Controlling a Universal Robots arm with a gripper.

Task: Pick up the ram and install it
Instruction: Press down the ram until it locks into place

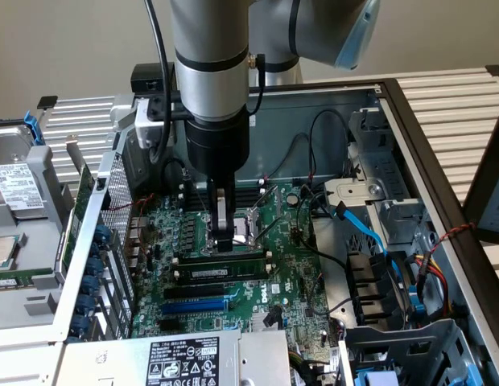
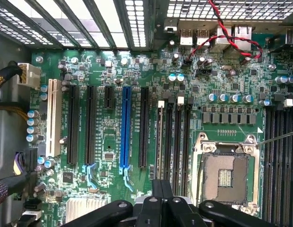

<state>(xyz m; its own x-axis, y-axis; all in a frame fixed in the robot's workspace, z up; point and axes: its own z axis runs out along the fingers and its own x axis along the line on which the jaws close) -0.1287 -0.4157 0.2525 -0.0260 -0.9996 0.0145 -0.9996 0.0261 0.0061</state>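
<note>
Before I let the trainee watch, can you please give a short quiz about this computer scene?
1. True or false: the hand is wide open.
2. Where is the ram? A: lying flat outside the case. B: standing on edge on the board, under the hand. C: lifted high above the case.
3. Fill in: the long expansion slot near the ram is coloured ___.

Key: 1 false, it is shut; 2 B; 3 blue.
</note>
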